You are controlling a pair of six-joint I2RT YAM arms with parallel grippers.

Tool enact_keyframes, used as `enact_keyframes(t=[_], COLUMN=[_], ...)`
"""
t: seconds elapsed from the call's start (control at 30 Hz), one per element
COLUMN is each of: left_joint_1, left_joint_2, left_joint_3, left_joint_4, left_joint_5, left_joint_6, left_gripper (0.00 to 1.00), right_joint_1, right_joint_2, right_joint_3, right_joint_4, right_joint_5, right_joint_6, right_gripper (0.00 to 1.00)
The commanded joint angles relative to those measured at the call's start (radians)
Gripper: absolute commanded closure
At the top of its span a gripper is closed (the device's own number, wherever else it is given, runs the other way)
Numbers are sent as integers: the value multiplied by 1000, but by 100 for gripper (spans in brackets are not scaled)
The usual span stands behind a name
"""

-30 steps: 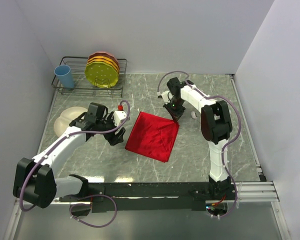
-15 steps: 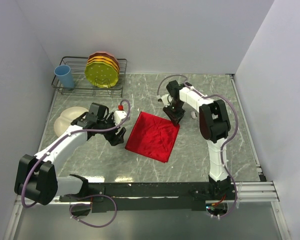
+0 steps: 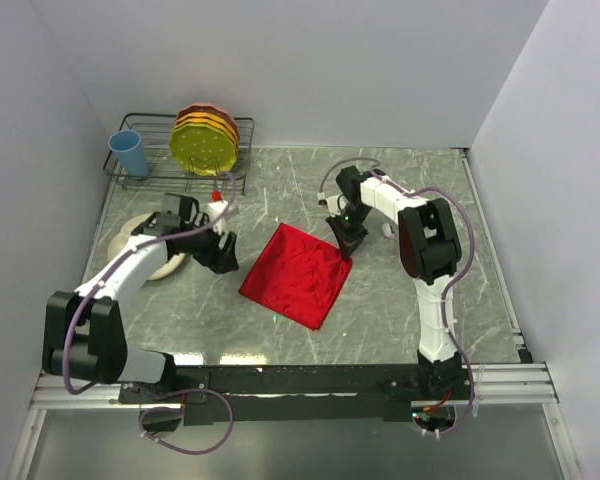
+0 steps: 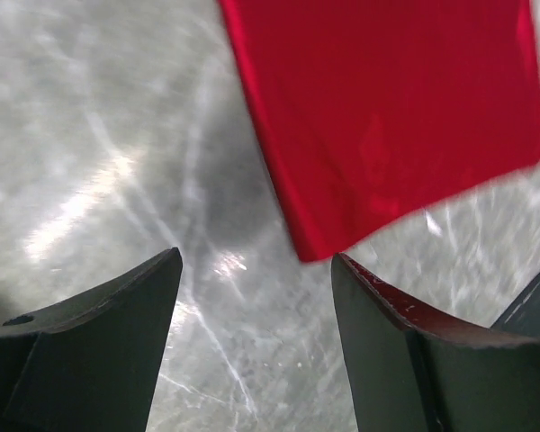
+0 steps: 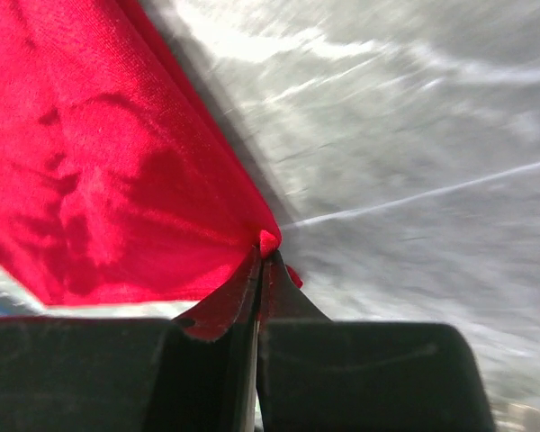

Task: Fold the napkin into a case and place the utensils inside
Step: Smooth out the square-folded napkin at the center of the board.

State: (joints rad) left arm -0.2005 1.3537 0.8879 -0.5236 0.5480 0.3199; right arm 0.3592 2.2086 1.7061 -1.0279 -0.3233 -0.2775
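Observation:
The red napkin [image 3: 295,275] lies folded as a tilted square in the middle of the table. My right gripper [image 3: 342,242] is shut on its far right corner. In the right wrist view a pinch of the napkin [image 5: 99,180] bulges out at the closed tips of the right gripper [image 5: 265,247]. My left gripper [image 3: 223,256] hangs open just left of the cloth, holding nothing. In the left wrist view the left gripper [image 4: 256,261] frames bare table, with the napkin's [image 4: 387,117] near corner just beyond the fingertips. The utensils are out of view.
A cream plate [image 3: 137,232] lies at the left, partly under my left arm. A wire dish rack [image 3: 150,178] at the back left holds a blue cup [image 3: 128,152] and stacked yellow and orange plates [image 3: 206,140]. A small white object [image 3: 387,230] sits by the right arm.
The napkin has slid down and to the left, pulled by the right gripper at its corner. My left gripper has swung back and left, toward the cream plate.

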Motion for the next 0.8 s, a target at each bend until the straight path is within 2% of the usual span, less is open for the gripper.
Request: enact_keyframes(t=[0.0, 0.03, 0.07, 0.13, 0.17, 0.23, 0.27, 0.3, 0.4, 0.5, 0.53, 0.6, 0.63, 0.67, 0.73, 0.77], left_joint_1=[75, 78, 78, 81, 81, 81, 81, 81, 81, 81, 81, 81, 81, 81, 73, 70], left_joint_2=[38, 45, 45, 32, 19, -50, -80, -108, -197, -252, -280, -280, -242, -211, -131, -116], left_joint_3=[95, 101, 120, 146, 186, 219, 249, 262, 302, 283, 258, 210, 226, 276, 304, 263], left_joint_4=[42, 45, 53, 57, 54, 85, 103, 120, 207, 307, 442, 516, 505, 420, 355, 402], left_joint_5=[139, 150, 156, 158, 153, 104, 74, 31, -11, 33, 17, -49, -7, 48, 183, 247], left_joint_6=[-113, -126, -130, -142, -137, -142, -145, -143, -125, -90, -135, -243, -312, -312, -413, -482], left_gripper=[26, 26, 25, 24, 22, 19, 9, 1, 1, 1, 1, 1, 1, 1, 1, 1], right_joint_1=[4, 4, 4, 0, -2, -20, -26, -31, -42, -40, -43, -42, -43, -43, -55, -57], right_joint_2=[-29, -39, -55, -72, -101, -147, -202, -228, -335, -432, -456, -529, -553, -581, -563, -519], right_joint_3=[-123, -135, -143, -140, -132, -100, -83, -38, 59, 116, 107, 40, -9, -61, -85, -71], right_joint_4=[83, 92, 97, 91, 85, 86, 80, 69, 55, 135, 187, 403, 519, 740, 787, 784], right_joint_5=[-66, -68, -69, -72, -72, -75, -79, -82, -85, -89, -108, -141, -119, -88, -257, -304], right_joint_6=[119, 126, 133, 139, 143, 149, 150, 149, 136, 135, 141, 162, 222, 374, 382, 455], right_gripper=[100, 98, 89, 80, 67, 48, 38, 35, 19, 3, 0, 0, 0, 0, 0, 0])
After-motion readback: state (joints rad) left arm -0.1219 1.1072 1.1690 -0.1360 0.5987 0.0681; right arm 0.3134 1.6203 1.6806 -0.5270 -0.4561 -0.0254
